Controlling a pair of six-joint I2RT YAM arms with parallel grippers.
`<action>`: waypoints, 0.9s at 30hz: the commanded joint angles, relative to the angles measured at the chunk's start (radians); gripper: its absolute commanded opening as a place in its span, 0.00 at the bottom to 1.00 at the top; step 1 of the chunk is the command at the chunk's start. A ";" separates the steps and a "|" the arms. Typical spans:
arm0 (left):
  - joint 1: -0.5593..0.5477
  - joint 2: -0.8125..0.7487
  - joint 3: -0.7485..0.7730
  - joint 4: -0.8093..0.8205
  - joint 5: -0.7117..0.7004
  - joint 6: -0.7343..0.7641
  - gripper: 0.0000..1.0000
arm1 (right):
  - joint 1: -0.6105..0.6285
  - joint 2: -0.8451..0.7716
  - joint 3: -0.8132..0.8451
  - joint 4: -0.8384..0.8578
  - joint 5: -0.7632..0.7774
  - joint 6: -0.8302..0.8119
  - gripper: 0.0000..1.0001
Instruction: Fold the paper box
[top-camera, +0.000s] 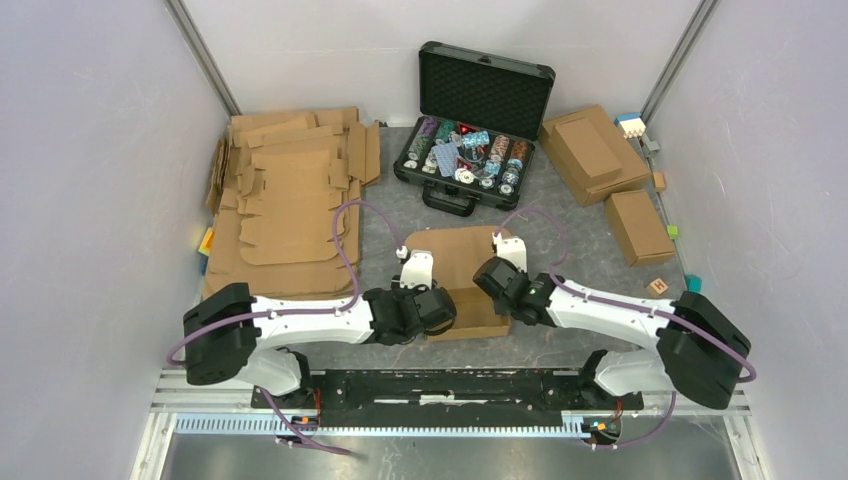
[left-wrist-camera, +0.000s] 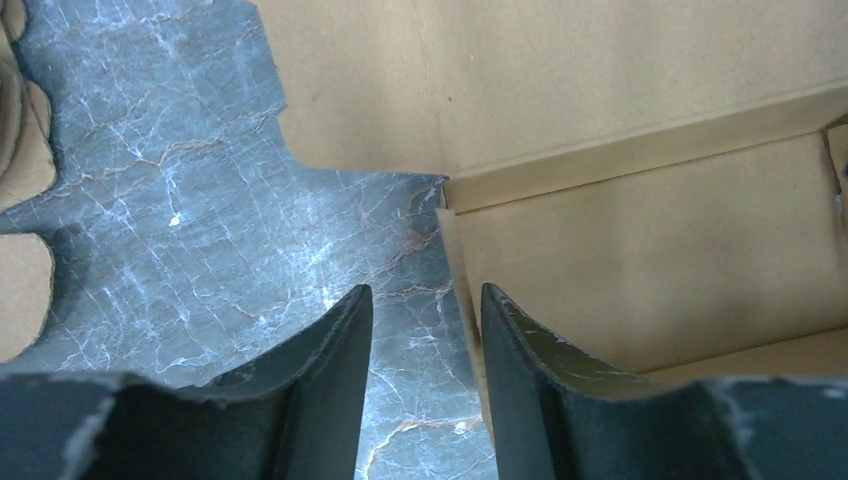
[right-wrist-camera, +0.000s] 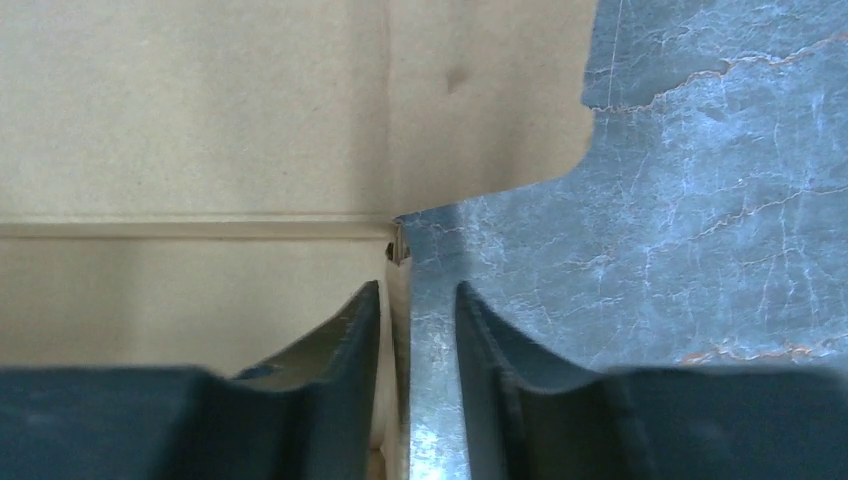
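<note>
Top view: paper box (top-camera: 462, 262) sits centre of the bench near the front edge, part-formed.
Left wrist: left gripper (left-wrist-camera: 425, 300) narrowly parted, straddling the box's left wall, not pinching.
Right wrist: right gripper (right-wrist-camera: 418, 292) likewise astride the right wall.
Side walls up; far flap flat, closing left.

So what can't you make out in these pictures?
Top view: side walls of the paper box, hidden under both wrists; black case contents, too small.
Left wrist view: rest of the box, cut off top and right.
</note>
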 joint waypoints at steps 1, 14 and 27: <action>0.005 0.020 0.067 -0.076 0.014 0.054 0.49 | 0.001 -0.076 -0.047 0.058 -0.011 -0.046 0.43; 0.003 0.053 0.082 -0.056 0.016 0.043 0.45 | 0.012 -0.219 -0.149 0.081 -0.154 -0.091 0.53; 0.032 -0.036 0.035 0.066 0.118 0.120 0.61 | 0.025 -0.159 -0.119 0.020 -0.010 -0.066 0.00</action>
